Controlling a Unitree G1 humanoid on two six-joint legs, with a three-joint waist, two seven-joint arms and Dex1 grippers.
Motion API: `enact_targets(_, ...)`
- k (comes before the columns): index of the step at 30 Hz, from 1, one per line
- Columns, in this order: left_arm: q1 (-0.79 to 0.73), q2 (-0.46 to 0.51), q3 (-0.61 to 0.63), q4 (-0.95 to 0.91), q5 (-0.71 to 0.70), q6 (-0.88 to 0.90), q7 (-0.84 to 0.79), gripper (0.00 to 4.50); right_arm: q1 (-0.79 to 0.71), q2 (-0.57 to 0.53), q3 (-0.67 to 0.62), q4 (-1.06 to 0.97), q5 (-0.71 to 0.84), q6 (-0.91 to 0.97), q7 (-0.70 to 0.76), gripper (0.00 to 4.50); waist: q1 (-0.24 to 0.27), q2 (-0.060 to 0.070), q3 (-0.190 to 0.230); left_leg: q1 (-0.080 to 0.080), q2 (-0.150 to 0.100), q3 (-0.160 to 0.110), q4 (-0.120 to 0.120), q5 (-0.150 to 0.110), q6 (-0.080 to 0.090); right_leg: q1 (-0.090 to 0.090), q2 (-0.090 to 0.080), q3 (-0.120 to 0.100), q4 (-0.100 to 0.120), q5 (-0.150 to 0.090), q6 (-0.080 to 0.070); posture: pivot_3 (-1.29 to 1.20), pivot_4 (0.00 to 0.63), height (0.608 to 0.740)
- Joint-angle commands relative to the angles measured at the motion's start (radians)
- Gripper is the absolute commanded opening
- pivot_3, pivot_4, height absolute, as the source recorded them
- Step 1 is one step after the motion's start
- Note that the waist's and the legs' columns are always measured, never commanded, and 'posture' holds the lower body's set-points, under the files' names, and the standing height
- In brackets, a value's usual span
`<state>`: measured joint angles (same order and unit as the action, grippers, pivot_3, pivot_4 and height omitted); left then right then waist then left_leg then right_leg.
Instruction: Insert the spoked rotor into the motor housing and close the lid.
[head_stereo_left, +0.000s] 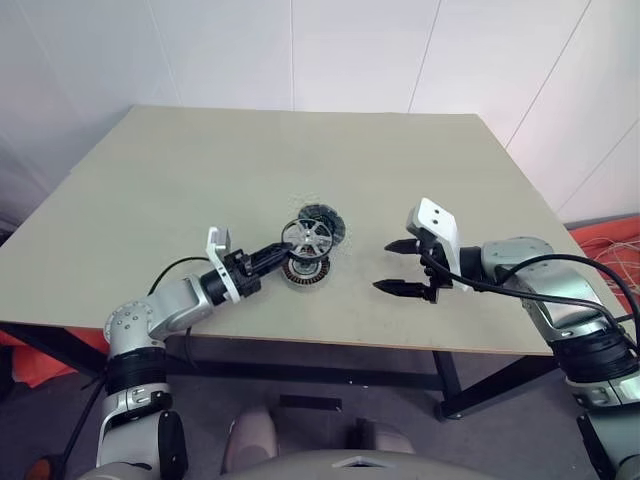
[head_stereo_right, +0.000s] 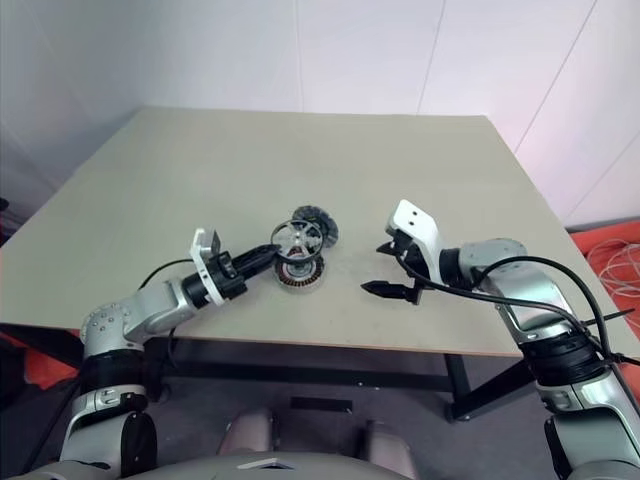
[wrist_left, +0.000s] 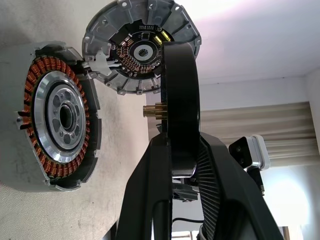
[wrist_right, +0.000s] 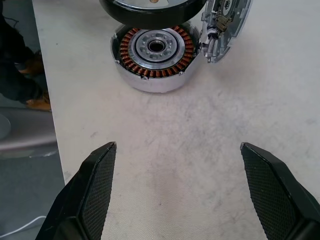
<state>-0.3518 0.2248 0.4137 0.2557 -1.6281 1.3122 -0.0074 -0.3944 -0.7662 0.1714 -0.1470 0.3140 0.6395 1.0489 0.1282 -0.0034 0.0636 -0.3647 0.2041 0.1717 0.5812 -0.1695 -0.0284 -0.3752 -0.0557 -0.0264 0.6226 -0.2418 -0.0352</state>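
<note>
Insert step: left gripper (head_stereo_left: 283, 251) clenched on spoked rotor (head_stereo_left: 307, 237), held above motor housing (head_stereo_left: 305, 270). Right gripper (head_stereo_left: 407, 267) released, idle at right. Next: level rotor, centre over housing, lower.

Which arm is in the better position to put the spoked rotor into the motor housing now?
The left. Its left gripper already grips the spoked rotor by the rim, directly above the motor housing on the table. The right gripper is open, empty and off to the side.
</note>
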Motion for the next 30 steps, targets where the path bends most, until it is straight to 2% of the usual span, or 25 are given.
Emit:
enact_targets(1, 0.006, 0.001, -0.005, -0.021, -0.04, -0.022, 0.009, 0.39, -0.005, -0.004, -0.031, -0.034, 0.012, -0.009, -0.004, 4.5, 0.0, 0.0, 0.0, 0.0, 0.0, 0.0, 0.0, 0.0, 0.0, 0.0, 0.0, 0.0, 0.0, 0.0, 0.0, 0.0, 0.0, 0.74)
enact_targets(7, 0.023, -0.011, -0.028, -0.021, -0.041, -0.036, 0.01, 0.39, -0.007, 0.0, -0.025, -0.034, 0.011, -0.01, -0.005, 4.5, 0.0, 0.0, 0.0, 0.0, 0.0, 0.0, 0.0, 0.0, 0.0, 0.0, 0.0, 0.0, 0.0, 0.0, 0.0, 0.0, 0.0, 0.74)
enact_targets(17, -0.012, -0.021, -0.066, 0.029, 0.125, -0.115, -0.088, 0.39, -0.011, 0.005, -0.022, -0.032, 0.007, -0.014, -0.006, 4.5, 0.001, 0.0, 0.0, 0.0, 0.0, 0.0, 0.0, 0.0, 0.0, 0.0, 0.0, 0.0, 0.0, 0.0, 0.001, 0.0, 0.0, 0.74)
enact_targets(30, -0.003, -0.03, -0.054, 0.032, 0.139, -0.071, -0.107, 0.39, -0.008, 0.005, -0.027, -0.033, 0.008, -0.016, -0.01, 4.5, 0.0, 0.0, 0.0, 0.0, 0.0, 0.0, 0.0, 0.0, 0.0, 0.001, 0.0, 0.0, 0.0, 0.0, 0.001, 0.0, 0.0, 0.74)
